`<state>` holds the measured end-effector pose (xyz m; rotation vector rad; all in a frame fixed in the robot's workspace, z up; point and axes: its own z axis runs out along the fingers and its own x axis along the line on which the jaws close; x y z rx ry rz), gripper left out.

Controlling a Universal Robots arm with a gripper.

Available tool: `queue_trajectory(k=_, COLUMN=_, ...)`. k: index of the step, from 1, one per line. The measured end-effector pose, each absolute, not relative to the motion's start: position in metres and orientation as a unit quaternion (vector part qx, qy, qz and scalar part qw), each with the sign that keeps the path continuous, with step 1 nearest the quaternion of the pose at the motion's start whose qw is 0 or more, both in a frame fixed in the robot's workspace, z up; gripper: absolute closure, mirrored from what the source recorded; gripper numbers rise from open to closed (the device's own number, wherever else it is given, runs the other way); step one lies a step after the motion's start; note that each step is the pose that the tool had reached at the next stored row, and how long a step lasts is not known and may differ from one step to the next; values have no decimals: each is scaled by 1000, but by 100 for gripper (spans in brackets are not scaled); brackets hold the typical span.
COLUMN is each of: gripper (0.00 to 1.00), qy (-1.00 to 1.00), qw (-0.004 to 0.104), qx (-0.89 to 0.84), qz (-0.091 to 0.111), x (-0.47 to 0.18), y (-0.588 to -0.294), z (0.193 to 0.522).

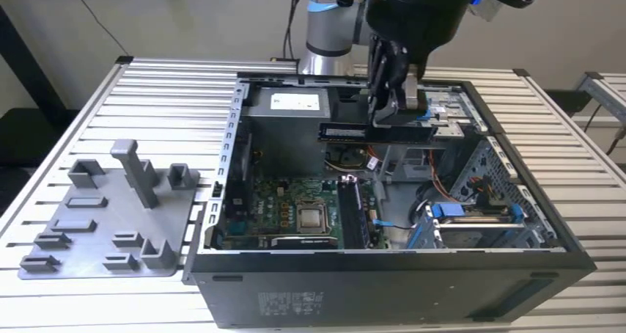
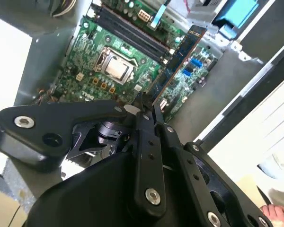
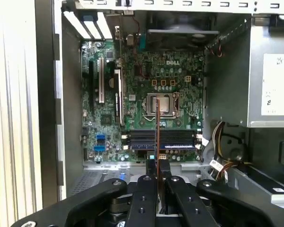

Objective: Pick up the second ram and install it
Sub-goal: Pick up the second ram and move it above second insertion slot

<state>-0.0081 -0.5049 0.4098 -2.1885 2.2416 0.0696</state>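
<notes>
The second ram [image 1: 377, 133], a long dark-green stick, hangs level above the open computer case [image 1: 391, 263], with my gripper [image 1: 391, 122] shut on it from above. In the first wrist view it appears edge-on, as a thin strip [image 3: 157, 127] running out from between the black fingers [image 3: 143, 198], and in the second as a green board [image 2: 180, 56] angled over the motherboard. The gripper [image 3: 157, 165] [image 2: 146, 109] is high over the motherboard [image 1: 284, 208]. The black memory slots [image 3: 161, 139] [image 2: 128, 30] lie beside the processor socket [image 3: 160, 103], well below the stick.
A grey fixture plate [image 1: 108, 216] with upright posts lies on the slatted table at the exterior view's left. Inside the case are the power supply [image 1: 293, 102], cables [image 3: 222, 142] and a blue drive cage [image 1: 470, 212]. A person's fingers [image 2: 274, 213] are at one corner of the second wrist view.
</notes>
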Motion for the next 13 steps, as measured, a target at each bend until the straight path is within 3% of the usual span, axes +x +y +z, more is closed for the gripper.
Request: queue_trajectory(k=13, gripper=86, qy=715, qw=4, qx=-698, qz=22, x=10, y=-497, z=410)
